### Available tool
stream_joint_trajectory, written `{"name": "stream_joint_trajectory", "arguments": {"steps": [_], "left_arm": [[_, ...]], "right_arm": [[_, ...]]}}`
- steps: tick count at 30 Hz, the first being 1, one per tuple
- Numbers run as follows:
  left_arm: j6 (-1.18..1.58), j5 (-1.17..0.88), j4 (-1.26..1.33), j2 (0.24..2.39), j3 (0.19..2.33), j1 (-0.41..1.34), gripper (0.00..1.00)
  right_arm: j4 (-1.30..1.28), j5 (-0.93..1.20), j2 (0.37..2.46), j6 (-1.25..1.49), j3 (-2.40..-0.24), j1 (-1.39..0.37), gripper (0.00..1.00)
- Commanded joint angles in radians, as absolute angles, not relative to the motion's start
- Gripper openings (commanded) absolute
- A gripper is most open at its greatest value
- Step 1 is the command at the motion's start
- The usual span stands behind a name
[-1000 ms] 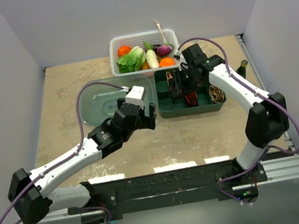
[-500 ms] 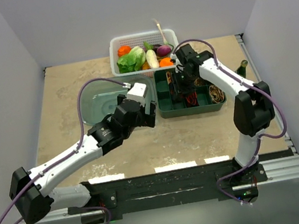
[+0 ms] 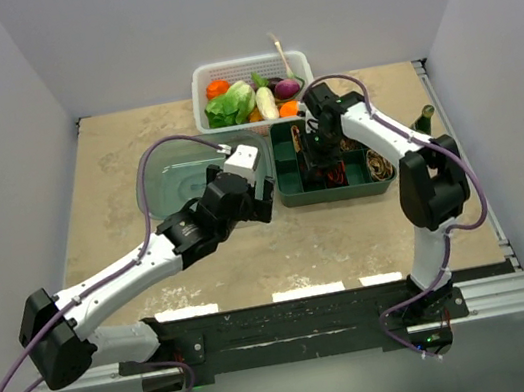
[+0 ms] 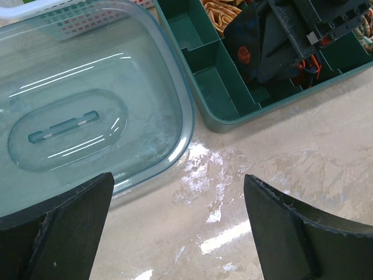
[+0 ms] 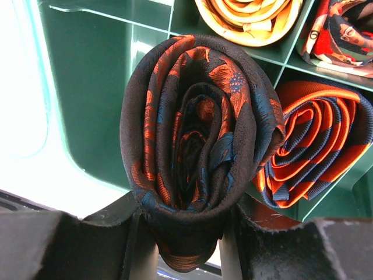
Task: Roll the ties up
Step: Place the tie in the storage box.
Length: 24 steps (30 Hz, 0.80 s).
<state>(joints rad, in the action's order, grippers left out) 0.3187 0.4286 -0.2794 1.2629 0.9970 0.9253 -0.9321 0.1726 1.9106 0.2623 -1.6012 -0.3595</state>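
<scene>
Tie (image 5: 198, 146) of black and orange, rolled tight, sits clamped in our right gripper (image 5: 189, 236) over the tray (image 5: 87, 87), beside an empty slot. A striped tie (image 5: 315, 146) and a tan tie (image 5: 250, 17) lie rolled in neighbouring slots. We judge the job nearly done: this roll needs seating. Our left gripper (image 4: 178, 227) hangs wide, empty, near the lid (image 4: 87, 99).

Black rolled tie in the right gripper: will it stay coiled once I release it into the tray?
Likely loosens some: the black tie is soft layered fabric, its coil pinched by the right gripper. Probably light, not fragile. Walls of the green tray should contain it, as with the striped tie alongside.
</scene>
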Motion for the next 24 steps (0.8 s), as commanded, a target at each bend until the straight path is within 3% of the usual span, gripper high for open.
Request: {"name": "stream_joint_trajectory", "arguments": {"steps": [1,24], "left_arm": [[0.288,0.456,-0.265,1.266,1.049,0.917,0.99],[0.272,0.463,-0.267,1.270,1.066,0.911,1.00]], "right_arm": [[-0.951,0.163,1.925,0.244,-1.635,-0.357,0.26],[-1.002,0.195,2.022,0.239,-1.634,-0.353,0.32]]}}
